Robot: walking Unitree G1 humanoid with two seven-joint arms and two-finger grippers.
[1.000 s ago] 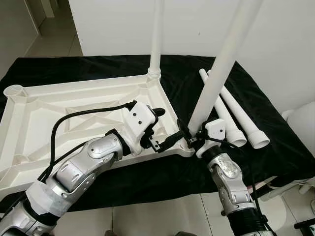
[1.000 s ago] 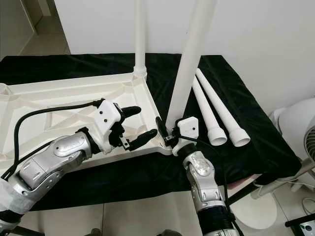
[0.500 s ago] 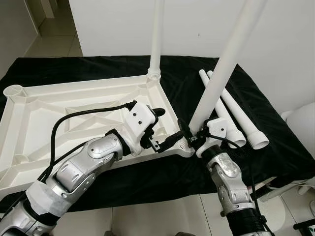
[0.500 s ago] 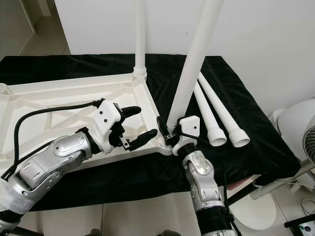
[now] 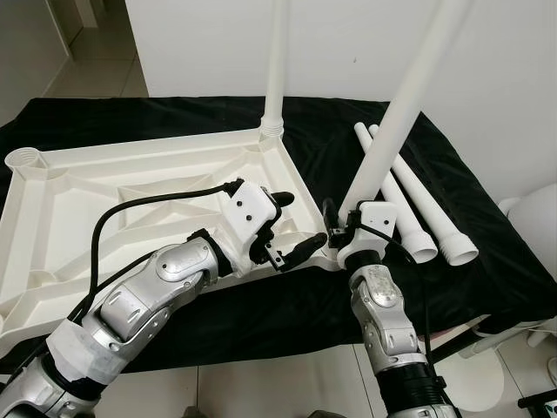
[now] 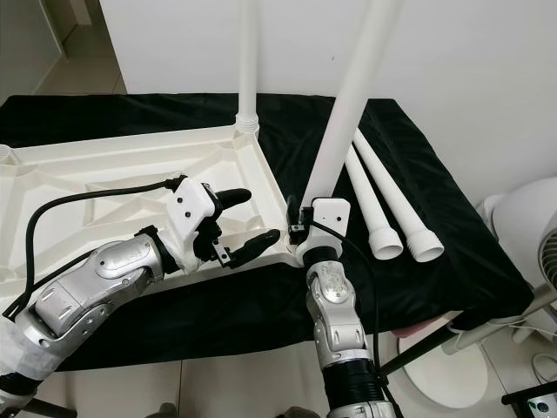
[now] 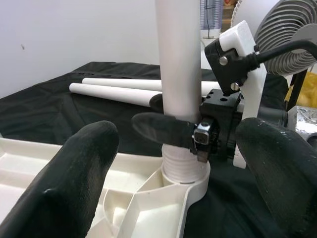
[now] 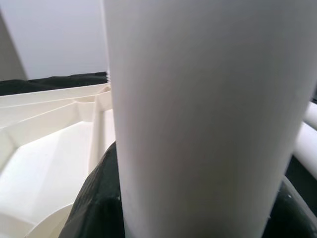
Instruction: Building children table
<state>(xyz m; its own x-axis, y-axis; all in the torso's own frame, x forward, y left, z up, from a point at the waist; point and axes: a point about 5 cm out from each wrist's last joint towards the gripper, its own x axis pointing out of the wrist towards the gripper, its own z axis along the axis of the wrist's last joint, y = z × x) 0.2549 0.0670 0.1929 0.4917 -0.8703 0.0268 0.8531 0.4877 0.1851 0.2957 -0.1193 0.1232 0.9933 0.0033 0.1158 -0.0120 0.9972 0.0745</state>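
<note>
Clamping white leg (image 5: 396, 117) base at tabletop (image 5: 104, 187) corner: right end effector (image 5: 338, 228).

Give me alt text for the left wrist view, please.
The right claw grips a tall white plastic table leg just above its threaded end, seated in the corner socket of the upturned white plastic tabletop. The left claw's black fingers frame it, spread open, with two spare white legs lying on black cloth.

We are gripping the white table leg (image 6: 348, 104) near its base with our right gripper (image 6: 300, 219), standing it in the tabletop's (image 6: 104, 174) near corner socket, while our left gripper (image 6: 239, 222) is hovering spread open just beside it.
</note>
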